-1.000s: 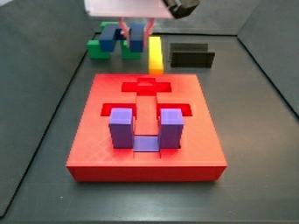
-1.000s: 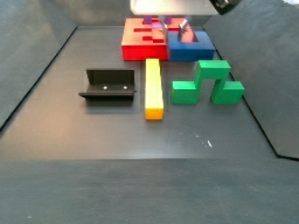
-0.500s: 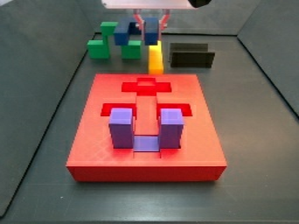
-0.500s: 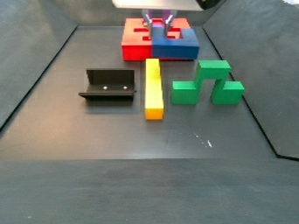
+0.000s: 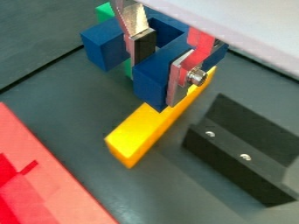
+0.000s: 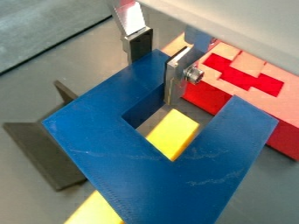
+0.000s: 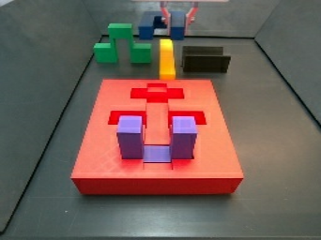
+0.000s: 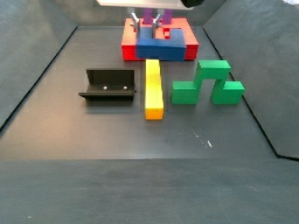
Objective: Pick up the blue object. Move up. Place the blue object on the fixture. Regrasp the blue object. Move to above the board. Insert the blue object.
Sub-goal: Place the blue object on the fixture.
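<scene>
Gripper: the gripper [image 5: 163,54] is hanging above the floor with its fingers [image 6: 136,44] clamped on one prong of the blue object [image 6: 152,144]; one silver plate is sitting inside the U's slot, its mate pressing on the prong's outer face.
Blue object: it is riding in the grip, clear of the floor, in both wrist views and both side views (in a wrist view [image 5: 140,54] its prongs are pointing sideways, not up). In a side view [image 8: 158,48] it is floating in front of the board.
Yellow bar: the yellow bar [image 5: 149,126] is lying flat on the floor, one end showing right under the held block; in a wrist view [image 6: 170,136] it is peeking through the U's slot.
Fixture: the fixture [image 5: 239,146] is standing just beside the yellow bar, apart from it, open and holding nothing [image 8: 107,86].
Green block: the green block [image 8: 207,83] is resting on the bar's other side, near but not touching.
Board: the board [image 7: 158,141] is lying flat, its cross-shaped recess showing near the bar's end.
Purple block: the purple block [image 7: 153,137] is sitting in the board with both prongs sticking up.
</scene>
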Available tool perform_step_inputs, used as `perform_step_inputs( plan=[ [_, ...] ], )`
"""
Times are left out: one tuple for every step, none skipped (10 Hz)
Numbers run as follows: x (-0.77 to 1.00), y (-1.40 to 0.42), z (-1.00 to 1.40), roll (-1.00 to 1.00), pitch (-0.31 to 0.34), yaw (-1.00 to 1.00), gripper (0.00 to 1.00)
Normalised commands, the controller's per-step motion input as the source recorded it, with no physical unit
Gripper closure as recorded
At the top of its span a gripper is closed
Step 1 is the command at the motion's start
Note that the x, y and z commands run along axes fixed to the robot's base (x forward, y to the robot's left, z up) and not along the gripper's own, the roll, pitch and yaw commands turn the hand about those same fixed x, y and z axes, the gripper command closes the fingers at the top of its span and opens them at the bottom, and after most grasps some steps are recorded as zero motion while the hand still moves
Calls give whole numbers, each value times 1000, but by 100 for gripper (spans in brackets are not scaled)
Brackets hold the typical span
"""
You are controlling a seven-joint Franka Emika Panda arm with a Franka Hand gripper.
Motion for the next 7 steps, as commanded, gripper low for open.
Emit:
perform_step_inputs(
  plan=[
    [920,97,3,0,163,-211,100],
    [891,0,17,0,86,-240,100],
    [986,60,0,0,77,-189,100],
    [906,0,0,0,34,-260,100],
    [969,0,0,0,63,-189,100],
    [1000,0,0,0,183,-89,100],
    [997,20,0,0,371,37,100]
  ],
)
